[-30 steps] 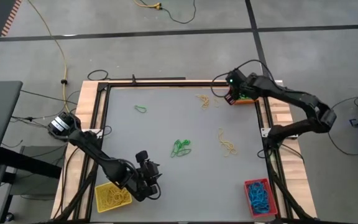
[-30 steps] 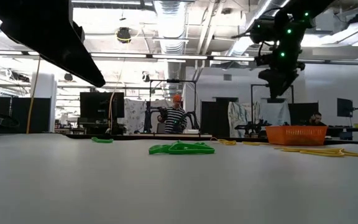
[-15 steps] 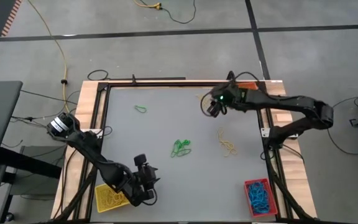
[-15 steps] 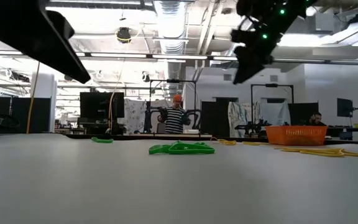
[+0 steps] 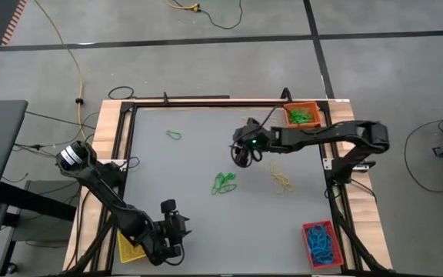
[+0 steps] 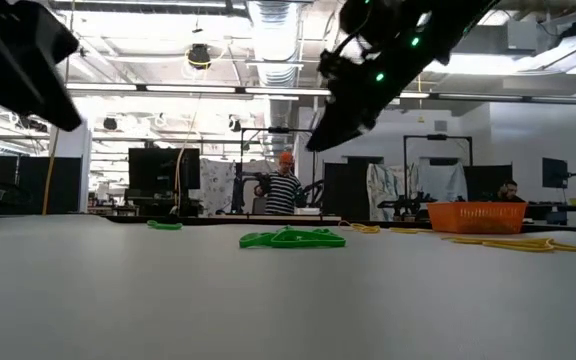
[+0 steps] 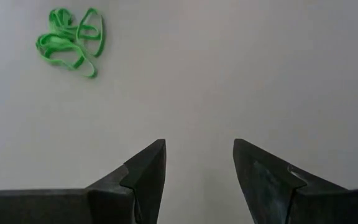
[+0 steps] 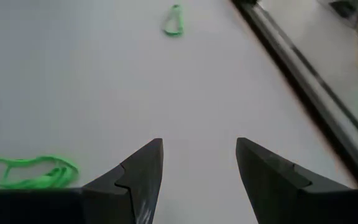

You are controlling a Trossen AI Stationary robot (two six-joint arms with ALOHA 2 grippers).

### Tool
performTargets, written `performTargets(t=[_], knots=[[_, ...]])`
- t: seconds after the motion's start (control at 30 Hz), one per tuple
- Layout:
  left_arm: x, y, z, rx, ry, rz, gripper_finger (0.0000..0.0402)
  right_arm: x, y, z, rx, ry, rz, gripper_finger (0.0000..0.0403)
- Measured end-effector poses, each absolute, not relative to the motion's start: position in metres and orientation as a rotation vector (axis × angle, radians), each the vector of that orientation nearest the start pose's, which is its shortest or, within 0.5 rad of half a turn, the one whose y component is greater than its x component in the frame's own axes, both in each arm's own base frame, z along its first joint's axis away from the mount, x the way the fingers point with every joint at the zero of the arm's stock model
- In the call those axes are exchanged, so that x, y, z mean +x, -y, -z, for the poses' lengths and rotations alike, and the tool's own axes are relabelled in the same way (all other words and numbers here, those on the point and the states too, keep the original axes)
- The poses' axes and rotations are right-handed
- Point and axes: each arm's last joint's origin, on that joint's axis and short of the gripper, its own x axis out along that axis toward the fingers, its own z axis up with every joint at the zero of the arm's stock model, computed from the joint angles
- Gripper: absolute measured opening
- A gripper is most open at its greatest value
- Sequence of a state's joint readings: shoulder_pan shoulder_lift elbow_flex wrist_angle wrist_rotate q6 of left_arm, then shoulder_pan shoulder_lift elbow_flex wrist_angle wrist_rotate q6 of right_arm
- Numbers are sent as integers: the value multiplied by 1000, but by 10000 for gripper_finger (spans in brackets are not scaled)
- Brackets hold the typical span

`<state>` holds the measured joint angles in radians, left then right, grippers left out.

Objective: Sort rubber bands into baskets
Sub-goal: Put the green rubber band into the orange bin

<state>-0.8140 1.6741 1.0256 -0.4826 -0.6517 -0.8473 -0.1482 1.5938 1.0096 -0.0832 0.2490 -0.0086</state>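
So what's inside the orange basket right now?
The orange basket at the table's far right corner holds green rubber bands, seen from above. In the low view its wall hides them, so a count isn't possible.

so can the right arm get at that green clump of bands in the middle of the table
Probably yes. The right gripper hangs open just above and beside the green clump, with only bare table between them; the left gripper is well away.

Surface: grey table (image 5: 191, 177) with a dark frame.
Centre: clump of green rubber bands (image 5: 223, 182).
Far left: a single green band (image 5: 174, 135).
Right: yellow bands (image 5: 281, 179).
Corners: orange basket (image 5: 302, 115), red basket (image 5: 321, 243), yellow basket (image 5: 129, 246).
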Motion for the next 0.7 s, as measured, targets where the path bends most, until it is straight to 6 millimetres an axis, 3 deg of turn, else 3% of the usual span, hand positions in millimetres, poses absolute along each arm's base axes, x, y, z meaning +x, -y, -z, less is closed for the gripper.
performTargets(t=[0.23, 0.47, 0.7], knots=[[221, 225, -183, -36, -821, -198, 178, 368, 66, -192, 6, -654, 279, 233], [220, 224, -182, -24, -829, -204, 178, 408, 76, -182, 51, -645, 250, 233], [219, 197, -179, 21, -852, -437, 178, 437, 82, -170, 121, -642, 184, 233]])
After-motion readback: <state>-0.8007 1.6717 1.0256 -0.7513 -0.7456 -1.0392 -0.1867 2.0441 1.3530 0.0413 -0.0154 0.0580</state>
